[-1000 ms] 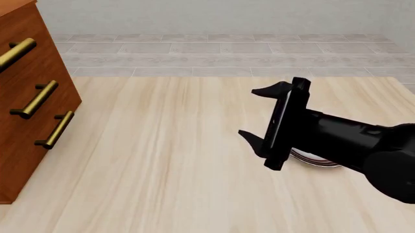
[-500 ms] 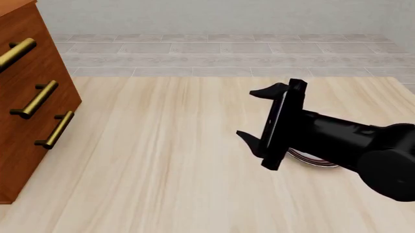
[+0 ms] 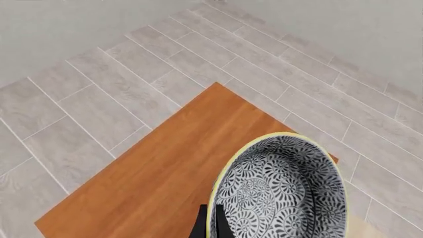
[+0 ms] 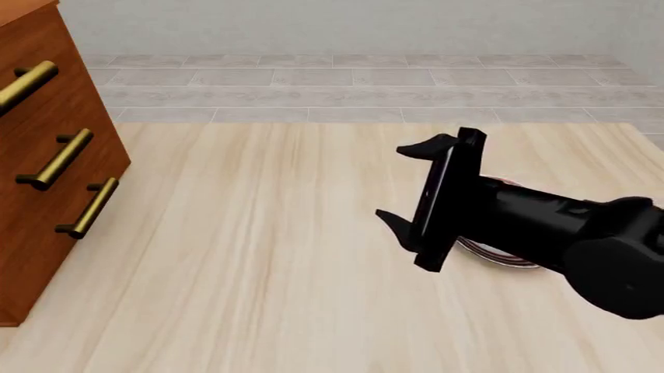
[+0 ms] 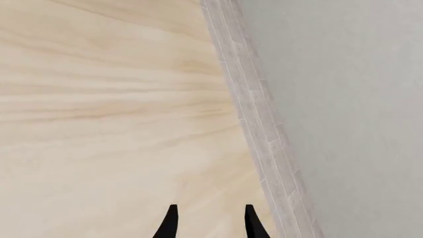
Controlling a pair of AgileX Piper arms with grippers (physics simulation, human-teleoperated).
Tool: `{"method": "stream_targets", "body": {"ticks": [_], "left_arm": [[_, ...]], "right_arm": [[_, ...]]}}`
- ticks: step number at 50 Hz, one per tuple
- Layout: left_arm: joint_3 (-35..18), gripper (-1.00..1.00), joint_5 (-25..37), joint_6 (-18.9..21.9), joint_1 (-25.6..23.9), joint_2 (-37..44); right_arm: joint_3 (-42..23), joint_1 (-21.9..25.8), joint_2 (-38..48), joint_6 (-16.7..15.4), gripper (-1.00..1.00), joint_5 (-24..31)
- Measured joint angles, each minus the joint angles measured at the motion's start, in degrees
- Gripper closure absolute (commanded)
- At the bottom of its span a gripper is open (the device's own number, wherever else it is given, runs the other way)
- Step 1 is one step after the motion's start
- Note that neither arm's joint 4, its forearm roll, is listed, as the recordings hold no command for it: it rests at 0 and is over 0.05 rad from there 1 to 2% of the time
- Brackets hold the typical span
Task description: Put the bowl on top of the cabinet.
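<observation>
The bowl (image 3: 281,193), white with a dense dark floral pattern and a yellowish rim, fills the near part of the left wrist view. My left gripper (image 3: 211,222) is shut on its rim, one thin black finger on each side. The bowl hangs over the reddish-brown top of the cabinet (image 3: 158,173). In the front view the cabinet (image 4: 31,233) stands at the left edge with brass bar handles; the bowl and the left arm are out of that view. My right gripper (image 4: 403,183) is open and holds nothing over the table's right half, and its fingertips (image 5: 170,220) point along the bare wood.
A flat white plate with red rings (image 4: 508,256) lies on the table, mostly hidden behind the right arm. Grey tiled floor (image 3: 99,89) surrounds the cabinet. The table's far edge (image 5: 228,64) runs past the right gripper, with a pale wall beyond.
In the front view the right gripper has drifted slightly left and lower, still open. Nothing else in that view has moved.
</observation>
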Motion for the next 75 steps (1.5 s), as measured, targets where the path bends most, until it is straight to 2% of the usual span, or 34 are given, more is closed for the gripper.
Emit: {"method": "stream_targets", "body": {"ticks": [8, 9, 33, 75], "left_arm": [[0.2, 1.0, -0.4, 0.4, 0.0, -0.1], [0.3, -1.0, -0.4, 0.5, 0.0, -0.1], [-1.9, -1.0, 1.3, 1.9, 0.2, 0.6], [-13.2, -1.0, 10.6, -0.8, -0.3, -2.5]], "right_arm": [[-0.1, -0.1, -0.1, 0.0, -1.0, 0.2], [-0.1, -0.1, -0.1, 0.0, -1.0, 0.2], [-0.1, -0.2, -0.1, 0.1, -1.0, 0.2], [1.8, -0.1, -5.8, 0.0, -1.0, 2.4]]}}
